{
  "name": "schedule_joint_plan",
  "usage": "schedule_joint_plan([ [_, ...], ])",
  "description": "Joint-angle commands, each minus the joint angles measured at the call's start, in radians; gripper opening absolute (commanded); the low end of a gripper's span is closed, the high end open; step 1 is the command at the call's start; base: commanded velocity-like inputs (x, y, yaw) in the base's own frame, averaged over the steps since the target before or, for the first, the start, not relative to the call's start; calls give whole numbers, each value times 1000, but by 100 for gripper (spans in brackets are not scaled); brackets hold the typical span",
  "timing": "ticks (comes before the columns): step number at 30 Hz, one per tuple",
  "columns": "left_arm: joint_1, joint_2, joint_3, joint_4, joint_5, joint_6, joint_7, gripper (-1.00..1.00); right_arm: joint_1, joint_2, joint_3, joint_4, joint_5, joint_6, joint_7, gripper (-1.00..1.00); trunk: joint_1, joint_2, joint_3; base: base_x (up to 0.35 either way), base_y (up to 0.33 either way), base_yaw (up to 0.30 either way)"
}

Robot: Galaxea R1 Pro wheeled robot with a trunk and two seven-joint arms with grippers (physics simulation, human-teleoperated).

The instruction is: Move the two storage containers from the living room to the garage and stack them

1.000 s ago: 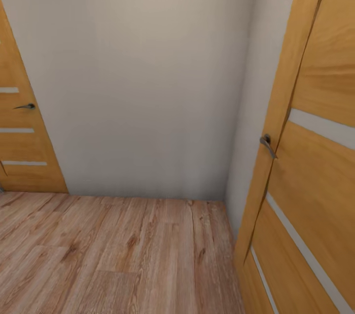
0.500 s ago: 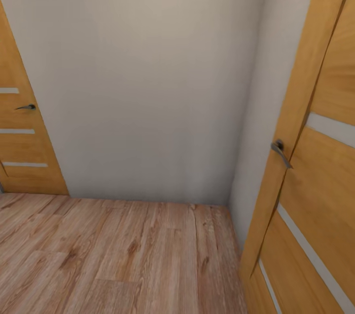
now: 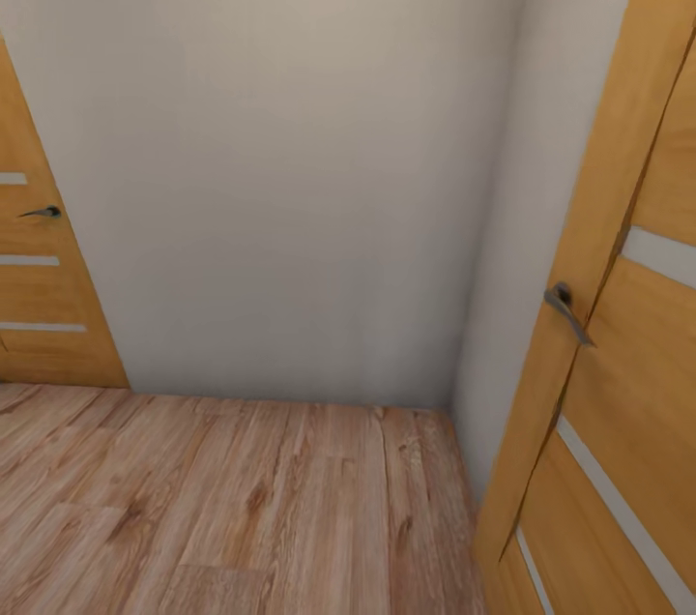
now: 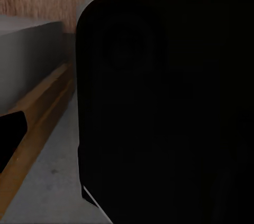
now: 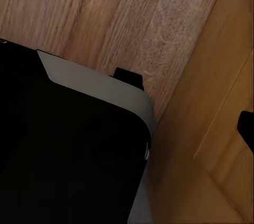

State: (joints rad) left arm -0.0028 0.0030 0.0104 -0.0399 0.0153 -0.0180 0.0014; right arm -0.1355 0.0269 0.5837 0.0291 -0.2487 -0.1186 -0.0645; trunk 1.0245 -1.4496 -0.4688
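The camera has turned a bit: the right door (image 3: 619,306) and its handle (image 3: 568,310) sit further right than before. A plain wall (image 3: 290,161) stands ahead, with a left door (image 3: 39,306) and wood floor (image 3: 242,499). The wrist views show dark robot parts (image 4: 164,102); I cannot tell either gripper's state. No writing shows.

Wall (image 3: 290,141) plain beige-grey; floor (image 3: 222,509) light wood planks w/ brown grain. Doors – right door (image 3: 619,402) & left door (image 3: 39,306) – honey-orange wood w/ pale grey-white strips; handles (image 3: 568,313) dark grey metal. Wrist views: black body (image 4: 169,108) w/ grey edge
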Motion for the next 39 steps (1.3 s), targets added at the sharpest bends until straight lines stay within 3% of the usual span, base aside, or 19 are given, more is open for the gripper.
schedule_joint_plan([
  [1, 0, 0, 1, 0, 2, -2, 0, 100, -1, 1, 8, 3, -9, -6, -1, 100, 1, 0, -1, 304, 0, 0],
  [10, 0, 0, 1, 0, 2, -2, 0, 100, -1, 1, 8, 3, -9, -6, -1, 100, 1, 0, -1, 261, 0, 0],
  [24, 0, 0, 1, 0, 2, -2, 0, 100, -1, 2, 8, 3, -9, -6, -1, 100, 1, 0, -1, 41, 0, 0],
  [39, 0, 0, 2, 0, 2, -2, 0, 100, -1, 2, 8, 3, -9, -6, -1, 100, 1, 0, -1, 290, 0, 0],
])
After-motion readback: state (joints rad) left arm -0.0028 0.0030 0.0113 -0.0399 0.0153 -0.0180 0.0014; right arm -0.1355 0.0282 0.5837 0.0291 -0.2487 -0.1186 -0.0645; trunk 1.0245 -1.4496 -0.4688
